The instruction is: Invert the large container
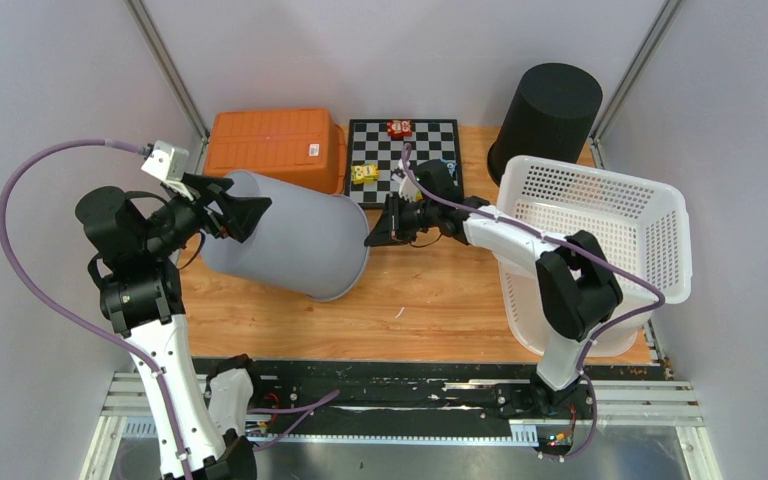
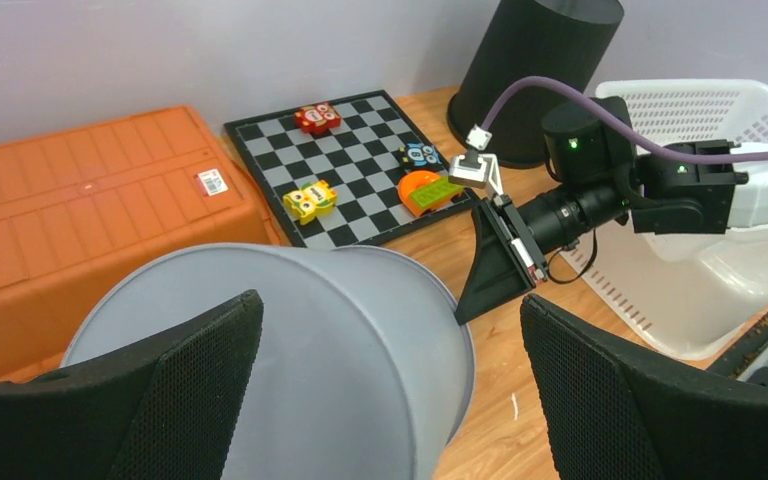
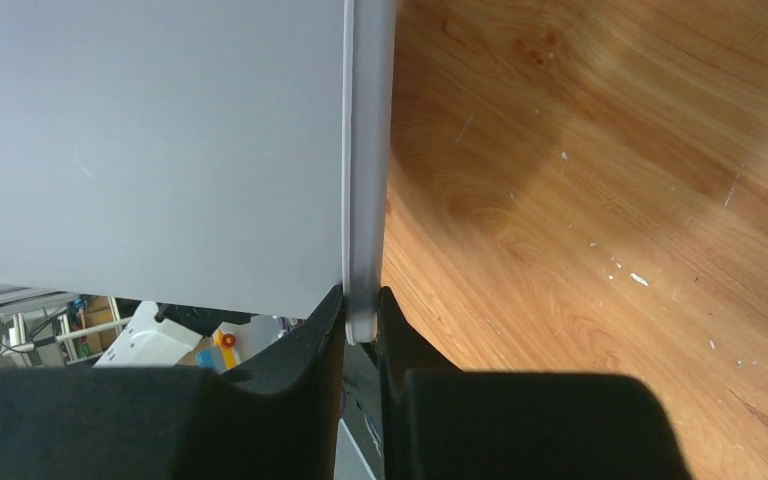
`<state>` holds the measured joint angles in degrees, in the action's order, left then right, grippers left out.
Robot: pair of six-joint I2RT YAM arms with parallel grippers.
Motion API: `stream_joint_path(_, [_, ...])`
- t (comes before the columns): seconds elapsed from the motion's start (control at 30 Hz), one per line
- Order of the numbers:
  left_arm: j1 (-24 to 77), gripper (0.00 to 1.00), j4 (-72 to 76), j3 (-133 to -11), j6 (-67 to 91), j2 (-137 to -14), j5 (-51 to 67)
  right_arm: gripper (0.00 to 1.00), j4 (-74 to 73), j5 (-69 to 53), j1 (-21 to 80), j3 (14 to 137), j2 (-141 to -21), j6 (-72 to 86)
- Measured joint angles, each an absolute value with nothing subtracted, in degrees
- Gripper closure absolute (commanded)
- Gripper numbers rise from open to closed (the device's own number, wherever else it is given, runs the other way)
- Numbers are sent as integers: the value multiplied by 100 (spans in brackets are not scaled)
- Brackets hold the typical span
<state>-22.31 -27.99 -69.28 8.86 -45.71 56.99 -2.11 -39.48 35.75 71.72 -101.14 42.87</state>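
Tightly pinching the rim [image 3: 368, 180] of the large container [image 1: 290, 235] with the right hand [image 3: 360, 305], one finger on each side of the thin edge. Tilted with its closed end raised off the bench [image 1: 430, 300], just left of that hand, mouth toward it. Spread wide at the closed end with the left hand [image 1: 243, 213]; contact unclear.

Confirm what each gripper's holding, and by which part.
Right gripper is shut on the grey bin, pinching its rim. Left gripper is open over the bin's closed end, clamping nothing.
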Motion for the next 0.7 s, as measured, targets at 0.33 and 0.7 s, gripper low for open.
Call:
stream_joint_path(0.33, [-2231,0,-3234,-7041,486,-4641,5253,98,-217,-3946,3671,7236,-10460,4213])
stream_joint_path(0.7, [-2231,0,-3363,-6976,185,-4831,5030,98,-215,-4049,3833,7550,-10881,4191])
